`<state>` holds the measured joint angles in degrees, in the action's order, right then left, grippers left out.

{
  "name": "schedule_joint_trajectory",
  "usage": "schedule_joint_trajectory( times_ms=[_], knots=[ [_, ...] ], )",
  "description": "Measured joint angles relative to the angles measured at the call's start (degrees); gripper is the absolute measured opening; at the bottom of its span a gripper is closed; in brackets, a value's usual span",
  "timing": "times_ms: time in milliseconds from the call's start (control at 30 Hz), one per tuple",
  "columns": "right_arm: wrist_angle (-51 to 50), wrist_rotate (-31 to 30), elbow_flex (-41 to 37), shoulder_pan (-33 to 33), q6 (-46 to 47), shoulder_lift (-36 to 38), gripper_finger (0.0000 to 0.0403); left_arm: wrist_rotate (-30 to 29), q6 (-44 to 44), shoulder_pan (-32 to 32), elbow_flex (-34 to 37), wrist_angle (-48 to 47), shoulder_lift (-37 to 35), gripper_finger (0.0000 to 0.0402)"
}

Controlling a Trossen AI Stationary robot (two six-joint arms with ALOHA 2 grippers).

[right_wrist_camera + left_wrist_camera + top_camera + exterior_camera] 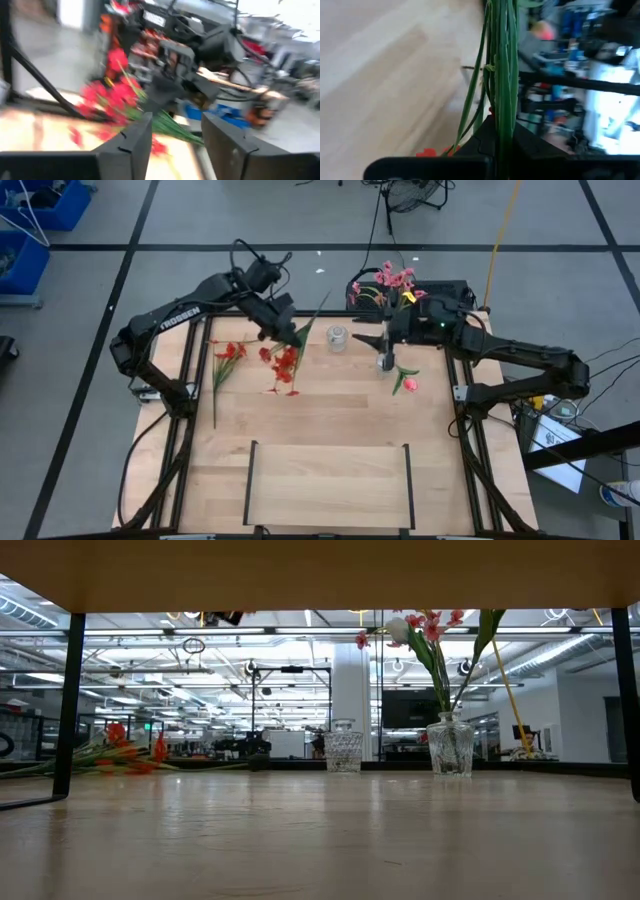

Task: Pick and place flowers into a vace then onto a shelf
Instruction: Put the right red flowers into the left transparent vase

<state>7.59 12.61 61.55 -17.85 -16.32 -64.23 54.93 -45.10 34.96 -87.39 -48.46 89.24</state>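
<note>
My left gripper (pixel 283 332) (pixel 502 135) is shut on a red-blossom spray (pixel 285 363) at the table's far left. My right gripper (pixel 385 338) (pixel 177 134) hovers open by a glass vase (pixel 450 746), with nothing between its fingers. This vase stands on the table and holds pink flowers (pixel 432 625) and a white bud (pixel 398 630). An empty glass vase (pixel 337 337) (pixel 343 750) stands between the arms. Another red spray (pixel 228 352) (pixel 120 755) lies flat at the left. A pink-red tulip bud (pixel 408 384) leans out of the filled vase. The shelf (pixel 330 480) sits at the near edge. My left gripper pinches the bundled green stalks (pixel 503 117) of the red spray between its two fingers. The fingers lie across the stalks. The stalk ends (pixel 322 302) stick out toward the far right, the blossoms hang on the near side, and the spray is lifted clear of the table.
The shelf's black upright rails (pixel 250 480) (pixel 408 485) stand at its two short sides. Bare wooden tabletop (pixel 330 415) lies between the vases and the shelf. Cables and a black box sit beyond the far edge.
</note>
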Motion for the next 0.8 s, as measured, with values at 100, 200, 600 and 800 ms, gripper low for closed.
schedule_joint_trajectory(
  times_ms=[100, 200, 600, 800],
  knots=[
    [-2.26, -5.37, 2.00, 1.00, -7.26, -0.16, 0.0186, 1.65, -5.58, 0.28, 0.00, 7.36, -0.01, 0.0010],
    [-2.77, -9.06, 2.38, 1.11, -11.63, -0.41, 0.0196, 3.79, -11.02, 0.33, 0.00, 14.69, -0.01, 0.0010],
    [-1.56, -14.51, 2.45, 3.17, -31.58, -3.24, 0.0188, 8.04, -28.37, -0.71, 0.00, 29.74, -0.01, 0.0016],
    [5.44, -18.56, 2.46, 5.62, -40.15, -7.97, 0.0191, 8.19, -30.22, -2.20, 0.02, 31.74, -0.01, 0.0009]
  ],
)
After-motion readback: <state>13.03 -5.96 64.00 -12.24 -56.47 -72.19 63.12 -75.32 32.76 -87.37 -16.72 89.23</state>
